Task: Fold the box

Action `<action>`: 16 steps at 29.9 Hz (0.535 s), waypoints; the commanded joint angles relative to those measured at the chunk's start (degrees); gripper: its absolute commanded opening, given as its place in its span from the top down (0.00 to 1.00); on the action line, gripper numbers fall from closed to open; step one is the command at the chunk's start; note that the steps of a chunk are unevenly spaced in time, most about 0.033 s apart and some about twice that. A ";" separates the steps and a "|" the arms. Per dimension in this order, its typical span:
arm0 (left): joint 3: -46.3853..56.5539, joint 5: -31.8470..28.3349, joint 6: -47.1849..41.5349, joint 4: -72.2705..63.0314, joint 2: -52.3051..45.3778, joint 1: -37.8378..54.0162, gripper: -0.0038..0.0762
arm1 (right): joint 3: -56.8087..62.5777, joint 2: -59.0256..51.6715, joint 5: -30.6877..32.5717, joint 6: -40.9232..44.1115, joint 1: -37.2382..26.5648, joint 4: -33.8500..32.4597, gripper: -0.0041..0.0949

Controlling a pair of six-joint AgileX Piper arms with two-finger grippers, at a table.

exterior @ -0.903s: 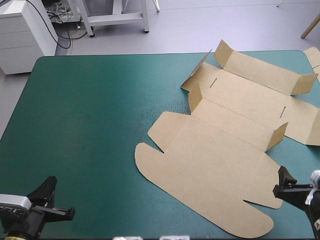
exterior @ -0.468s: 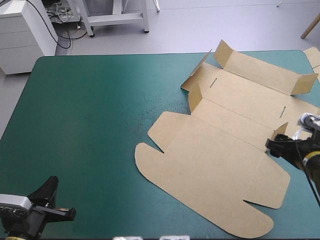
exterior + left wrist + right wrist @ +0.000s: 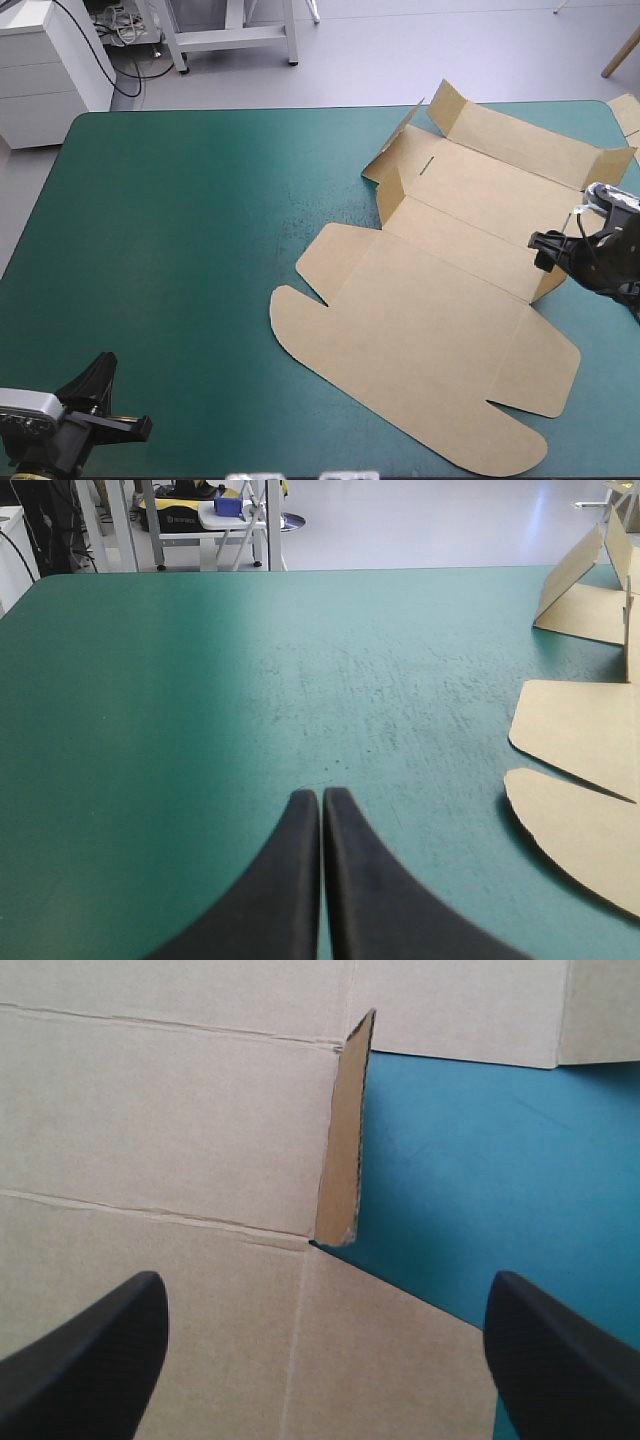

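We find the left gripper (image 3: 321, 802) closed, its two black fingers pressed together into a single point with nothing between them, well above the bare teal-green cover (image 3: 200, 680) by the table's near left corner. The box (image 3: 430, 330) lies well apart from it, ahead and off to its right, and the parts nearest this gripper are the rounded flaps (image 3: 585, 830) lying flat on the cover. The right gripper (image 3: 325, 1285) hangs over the box's right side with its fingers spread wide and holding nothing (we cannot tell how far above the board it is). Straight ahead of it, in line with the gap between the fingers, a small side flap (image 3: 345, 1140) stands upright at the spot where the brown board ends and the cover begins. One finger is over the board, and the other is over the cover just beyond the box's edge. Most of the box is an unfolded sheet lying flat on the right half of the table. Beyond the right gripper, toward the far edge, a long wall (image 3: 520, 140) is raised, with a tab tilted up at each end. A second small flap (image 3: 390, 192) stands up on the side of the box away from this gripper. Farther on, at the table's far right corner, we can see a bit of another board (image 3: 627, 112).
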 commanded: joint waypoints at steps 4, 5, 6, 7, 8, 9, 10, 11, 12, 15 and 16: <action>-1.23 -4.48 0.01 -1.12 -0.65 0.02 0.96 | -2.66 6.25 -1.22 -7.12 -7.20 6.09 0.16; -1.23 -4.48 0.01 -1.12 -0.65 0.02 0.96 | -2.66 7.40 -1.22 -7.58 -7.20 6.09 0.16; -1.23 -4.48 -0.30 -0.86 -0.65 0.02 0.96 | -2.66 8.54 -1.33 -7.83 -7.20 6.09 0.16; -1.23 -4.48 -0.30 -0.86 -0.65 0.02 0.96 | -2.66 9.39 -1.50 -7.95 -7.20 6.49 0.16; -1.23 -4.48 0.03 -0.86 -0.65 0.02 0.96 | -2.66 10.42 -1.68 -8.09 -7.20 7.24 0.16; -1.23 -4.48 -0.08 -0.97 -0.65 0.02 0.96 | -2.66 11.32 -1.99 -8.09 -7.20 7.90 0.16; -1.23 -4.48 -0.08 -0.97 -0.65 0.02 0.96 | -2.66 11.99 -2.30 -8.20 -7.20 8.30 0.16; -1.23 -4.48 0.03 -0.97 -0.65 0.02 0.96 | -2.66 12.70 -2.73 -8.35 -7.20 8.49 0.16; -1.23 -4.48 0.03 -0.97 -0.65 0.02 0.96 | -2.66 13.30 -3.19 -8.76 -7.20 8.63 0.16; -1.23 -4.48 0.03 -0.97 -0.65 0.02 0.96 | -2.66 14.18 -5.28 -9.24 -7.20 8.63 0.16; -1.23 -4.48 -0.09 -0.97 -0.65 0.02 0.96 | -2.66 14.18 -6.22 -9.24 -7.20 8.63 0.16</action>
